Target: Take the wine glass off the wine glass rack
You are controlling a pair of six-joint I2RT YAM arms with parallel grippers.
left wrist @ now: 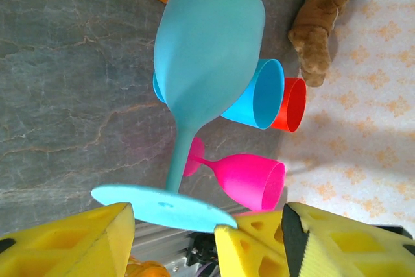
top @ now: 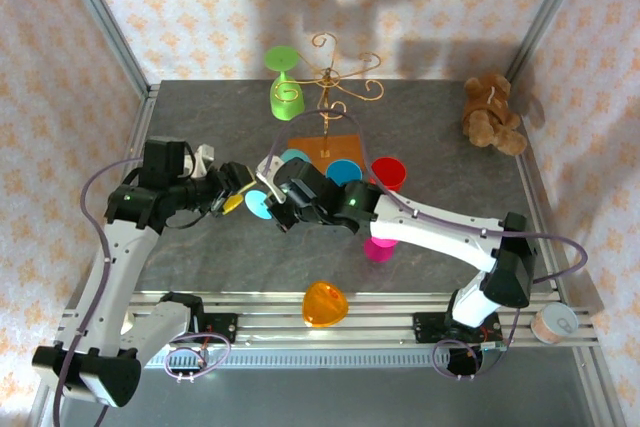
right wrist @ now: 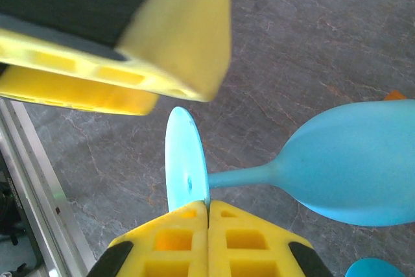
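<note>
The right pincer (right wrist: 207,209) is pinching the seemingly light, slick blue wine glass (right wrist: 350,167) by its foot rim; the spread left pincer (left wrist: 207,231) is flanking it; the stem seems surer.

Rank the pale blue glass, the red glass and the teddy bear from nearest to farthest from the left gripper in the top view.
1. pale blue glass, foot at the left gripper
2. red glass, mid-table, to the right
3. teddy bear, far right corner

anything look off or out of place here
The orange glass lies on the metal rails at the near edge, off the grey tabletop. A teddy bear sits in the far right corner, unrelated to the glassware.
</note>
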